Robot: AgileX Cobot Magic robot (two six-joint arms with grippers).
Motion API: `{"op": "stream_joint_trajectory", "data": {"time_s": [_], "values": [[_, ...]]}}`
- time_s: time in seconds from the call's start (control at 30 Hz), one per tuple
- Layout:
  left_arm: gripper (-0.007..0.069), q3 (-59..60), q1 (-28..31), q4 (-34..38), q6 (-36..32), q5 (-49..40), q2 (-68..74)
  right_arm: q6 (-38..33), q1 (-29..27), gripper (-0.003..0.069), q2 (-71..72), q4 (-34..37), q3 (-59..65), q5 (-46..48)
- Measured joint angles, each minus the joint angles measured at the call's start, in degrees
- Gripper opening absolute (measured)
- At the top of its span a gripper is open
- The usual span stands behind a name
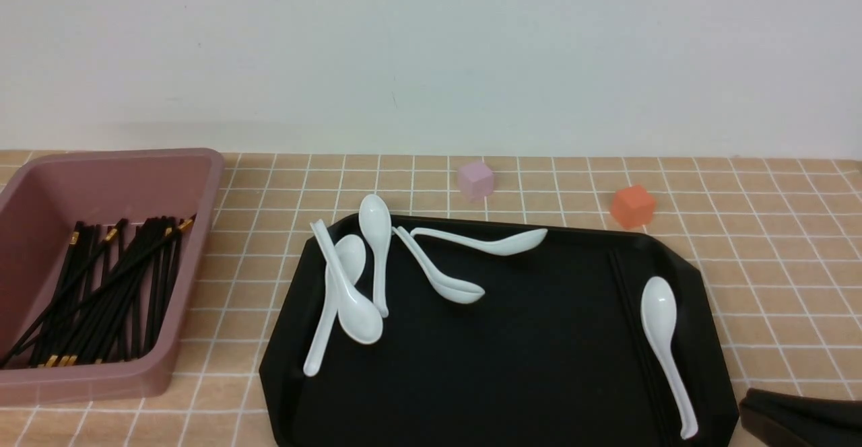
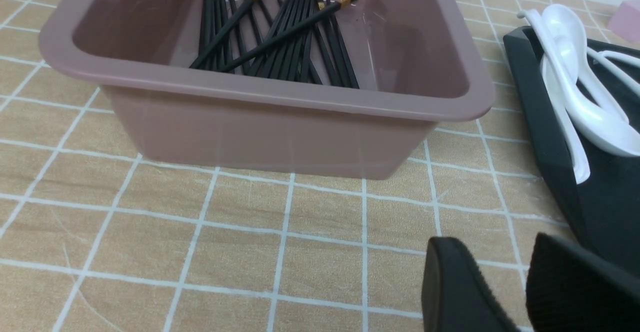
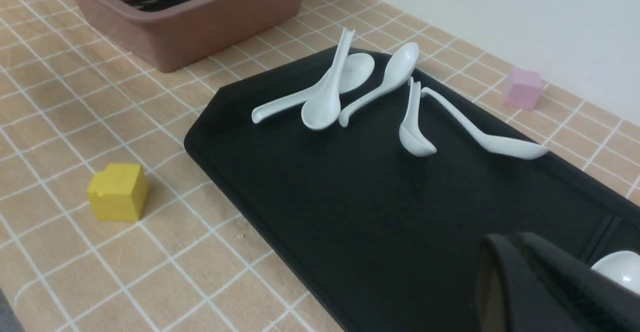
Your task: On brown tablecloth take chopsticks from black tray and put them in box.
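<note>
The front view cuts off the box (image 1: pixel 161 373) at its left side and the tray (image 1: pixel 471 380) along its near edge
</note>
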State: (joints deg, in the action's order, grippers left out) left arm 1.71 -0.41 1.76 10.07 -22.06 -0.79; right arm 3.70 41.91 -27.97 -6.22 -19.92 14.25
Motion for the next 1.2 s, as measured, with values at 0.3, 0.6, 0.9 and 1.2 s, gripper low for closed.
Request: {"op": "stream_joint_trajectory", "data": {"time_s": [0.3,0.6,0.9,1.2], "values": [[0.0238,0.00,0.00,0.00,0.00,0.00,0.00,0.00,-1.19,0.0017,4.88,1.08,3.74,-2.72],[0.0238,0.00,0.00,0.00,0.00,0.00,0.00,0.06,-24.46,0.0024,24.04,3.77,17.52,-5.59],[0.0238,0.00,0.00,0.00,0.00,0.00,0.00,0.06,-37.32,0.0035,28.53,4.30,21.30,0.39],[0.0238,0.00,0.00,0.00,0.00,0.00,0.00,0.06,-37.96,0.0041,28.53,4.43,21.04,6.43]]}}
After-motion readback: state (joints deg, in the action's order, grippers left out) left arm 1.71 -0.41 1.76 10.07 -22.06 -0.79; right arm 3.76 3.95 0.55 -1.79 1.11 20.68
